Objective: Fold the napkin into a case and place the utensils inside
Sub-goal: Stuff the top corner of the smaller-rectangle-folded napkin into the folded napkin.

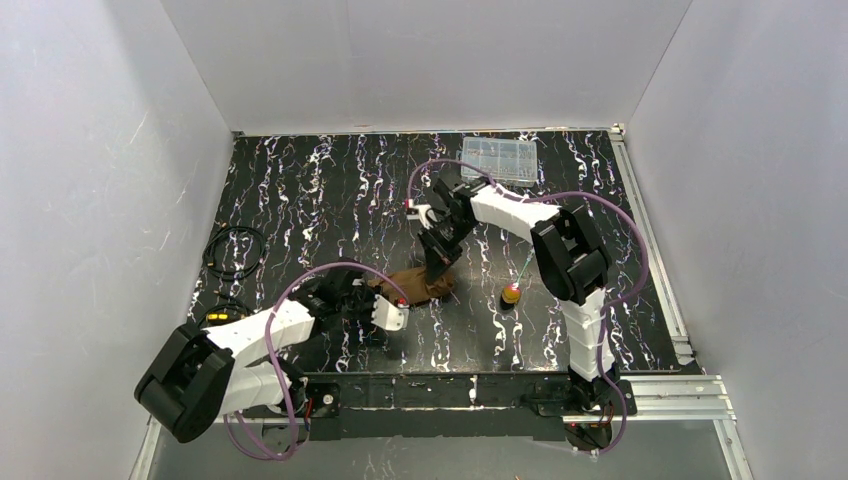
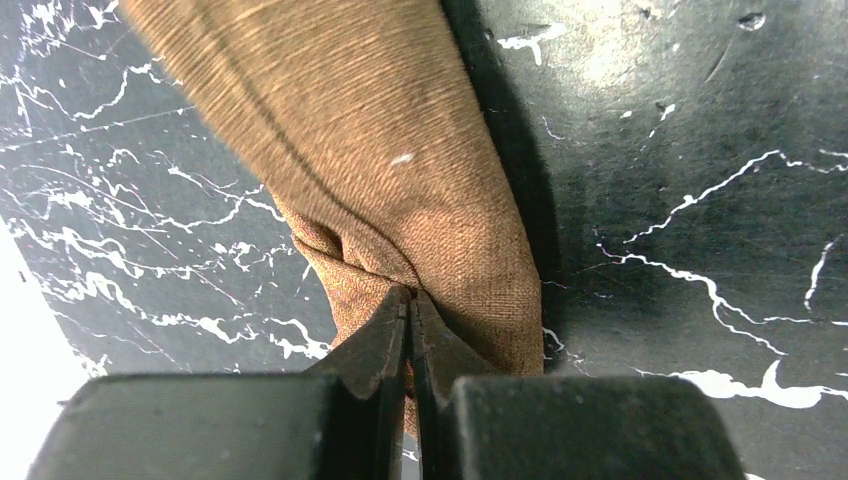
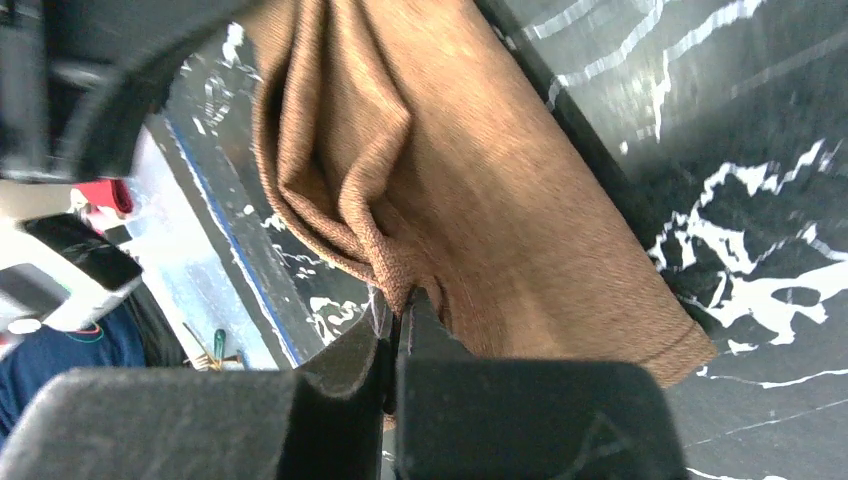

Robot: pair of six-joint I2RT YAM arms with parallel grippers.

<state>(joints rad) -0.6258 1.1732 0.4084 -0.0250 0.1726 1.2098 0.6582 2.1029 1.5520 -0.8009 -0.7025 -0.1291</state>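
No readable text, label, brand, number or sign in any of the three views. Only a small curved mark on a blue surface [image 3: 60,345] at the lower left of the right wrist view, too blurred to make out. White streaks across the black tabletop [image 1: 330,190] are plain veining, not lettering.

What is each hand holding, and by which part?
Both hold the napkin: the left hand pinches a bunched fold at its edge, the right hand a creased edge.
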